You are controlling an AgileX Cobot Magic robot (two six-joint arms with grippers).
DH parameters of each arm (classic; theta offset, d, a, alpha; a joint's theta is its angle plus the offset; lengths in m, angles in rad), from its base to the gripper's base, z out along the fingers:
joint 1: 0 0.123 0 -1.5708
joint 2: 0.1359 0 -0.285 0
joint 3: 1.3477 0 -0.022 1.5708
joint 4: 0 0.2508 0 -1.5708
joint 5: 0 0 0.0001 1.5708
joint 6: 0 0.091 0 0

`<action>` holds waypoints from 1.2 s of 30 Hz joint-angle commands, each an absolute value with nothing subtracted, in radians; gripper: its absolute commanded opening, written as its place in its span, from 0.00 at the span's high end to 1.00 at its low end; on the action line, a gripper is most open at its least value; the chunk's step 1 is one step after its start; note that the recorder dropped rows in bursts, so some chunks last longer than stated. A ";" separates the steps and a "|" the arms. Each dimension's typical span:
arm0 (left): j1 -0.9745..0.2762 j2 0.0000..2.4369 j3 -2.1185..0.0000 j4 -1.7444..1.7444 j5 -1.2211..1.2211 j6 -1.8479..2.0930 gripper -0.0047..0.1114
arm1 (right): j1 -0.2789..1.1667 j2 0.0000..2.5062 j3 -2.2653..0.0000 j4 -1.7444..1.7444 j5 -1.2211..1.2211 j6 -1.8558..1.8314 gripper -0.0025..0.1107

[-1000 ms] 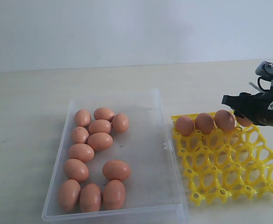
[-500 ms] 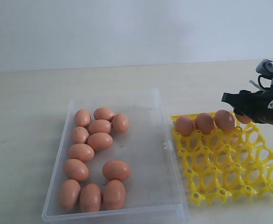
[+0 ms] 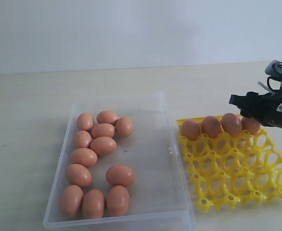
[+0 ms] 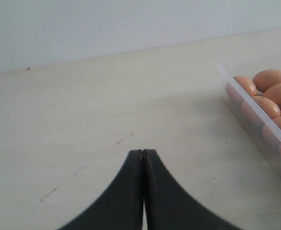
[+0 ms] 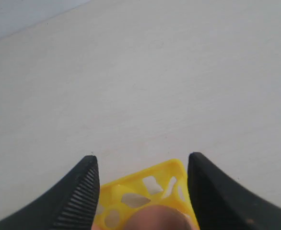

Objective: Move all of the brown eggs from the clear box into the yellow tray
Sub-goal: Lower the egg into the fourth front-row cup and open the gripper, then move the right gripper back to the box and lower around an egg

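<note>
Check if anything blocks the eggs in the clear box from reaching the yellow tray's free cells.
Nothing visible does. The orange-brown oval eggs need only clear the low wall of the transparent plastic box; the bright yellow lattice tray has empty nearer rows, four eggs filling just its far row.

Exterior high, overlooks table (image 3: 35,96) — wrist cams low, close; left shares clear box (image 4: 248,103).

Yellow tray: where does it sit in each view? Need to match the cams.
Exterior view: the yellow tray is at lower right, just right of the clear box.
Left wrist view: not in it.
Right wrist view: only one corner shows, between the open fingers of the right gripper.
Shared landmark: the brown egg in that corner cell.
</note>
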State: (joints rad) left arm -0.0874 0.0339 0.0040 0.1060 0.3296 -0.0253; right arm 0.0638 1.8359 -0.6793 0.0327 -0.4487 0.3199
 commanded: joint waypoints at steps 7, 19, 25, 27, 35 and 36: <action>-0.091 0.035 0.000 0.105 0.316 -0.030 0.96 | 0.088 1.783 -0.680 0.019 -0.430 0.355 0.57; -0.091 0.035 0.000 0.105 0.316 -0.030 0.96 | 0.577 1.731 -1.128 0.153 0.510 -0.281 0.98; -0.091 0.035 0.000 0.105 0.316 -0.030 0.96 | 0.752 1.823 -1.267 0.291 0.727 -0.469 0.94; -0.091 0.035 0.000 0.105 0.316 -0.030 0.96 | 0.780 1.864 -1.311 0.306 0.754 -0.471 0.88; -0.091 0.035 0.000 0.105 0.316 -0.030 0.96 | 0.808 2.031 -1.458 0.301 0.898 -0.469 0.55; -0.091 0.035 0.000 0.105 0.316 -0.030 0.96 | 0.811 2.050 -1.475 0.301 0.923 -0.469 0.53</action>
State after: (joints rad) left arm -0.0874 0.0339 0.0040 0.1060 0.3296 -0.0253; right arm 0.8030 2.0023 -1.4297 0.3005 0.8563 -0.4588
